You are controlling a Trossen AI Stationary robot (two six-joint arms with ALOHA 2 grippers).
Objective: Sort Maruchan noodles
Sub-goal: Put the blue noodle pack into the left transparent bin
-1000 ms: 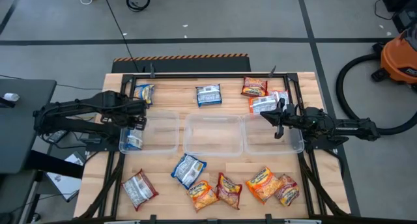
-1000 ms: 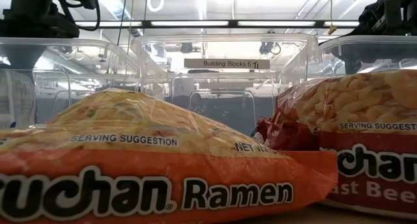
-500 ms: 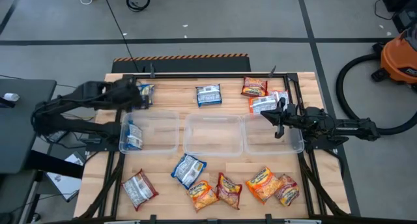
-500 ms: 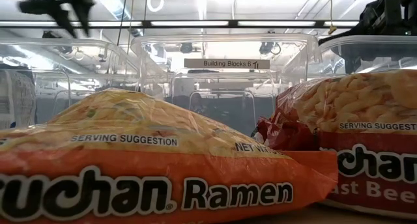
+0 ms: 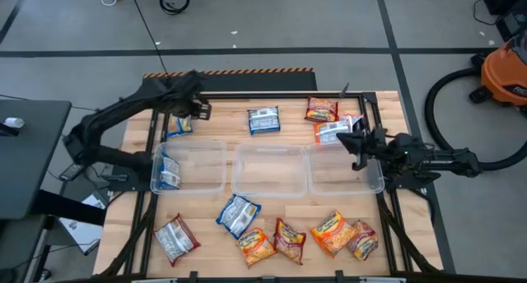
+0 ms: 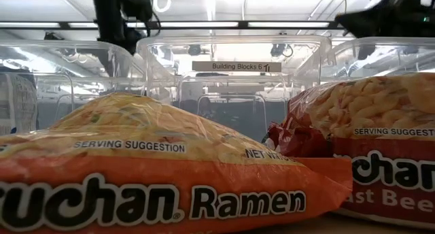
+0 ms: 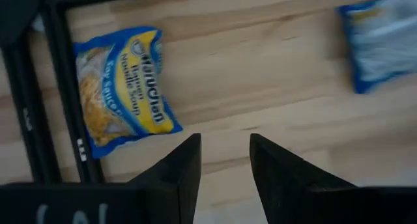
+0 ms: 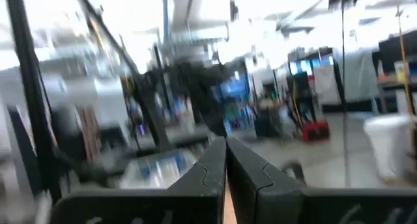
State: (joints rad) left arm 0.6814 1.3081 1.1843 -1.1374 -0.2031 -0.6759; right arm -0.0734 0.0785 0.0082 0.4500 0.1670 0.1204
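Observation:
Maruchan noodle packets lie flat on the wooden table. A blue-and-yellow packet (image 7: 124, 90) lies at the far left, and a blue-and-white one (image 5: 263, 119) to its right. A red packet and an orange-and-white one lie at the far right. Another blue packet (image 5: 167, 172) rests inside the left clear bin (image 5: 206, 164). Several blue, red and orange packets (image 5: 272, 234) line the near edge. My left gripper (image 7: 225, 159) hangs open above bare wood, between the two far-left packets. My right gripper (image 8: 226, 162) is shut, raised over the right bin's (image 5: 366, 180) far rim.
Three clear bins stand in a row across the table's middle; the middle one (image 5: 268, 169) holds nothing. A black frame rail (image 7: 58, 120) runs along the table's left and far edges. An orange shop vacuum (image 5: 504, 73) stands on the floor off the right side.
My left gripper has swung from over the left bin toward the table's far edge and somewhat to the right, to a spot above the wood beside the blue-and-yellow packet. My right gripper has tipped its fingers upward. No packet has moved.

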